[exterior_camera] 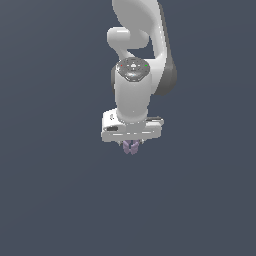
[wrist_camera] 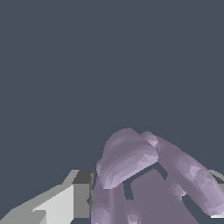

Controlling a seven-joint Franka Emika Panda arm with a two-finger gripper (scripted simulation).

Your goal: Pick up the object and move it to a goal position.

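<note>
The object [exterior_camera: 131, 147] is a small pale lilac lumpy thing that peeks out just below the white hand in the exterior view. My gripper [exterior_camera: 131, 145] points straight down with its fingers closed around it. In the wrist view the object [wrist_camera: 131, 162] fills the space between the fingers, showing curved ridged lobes. One grey-white finger [wrist_camera: 61, 203] presses against its side and only a sliver of the other finger [wrist_camera: 217, 177] shows past it. The gripper [wrist_camera: 144, 197] is shut on the object.
The white arm [exterior_camera: 137, 45] rises behind the hand to the top of the exterior view. Around it there is only a plain dark blue-grey ground [exterior_camera: 50, 190]. No goal marker shows in either view.
</note>
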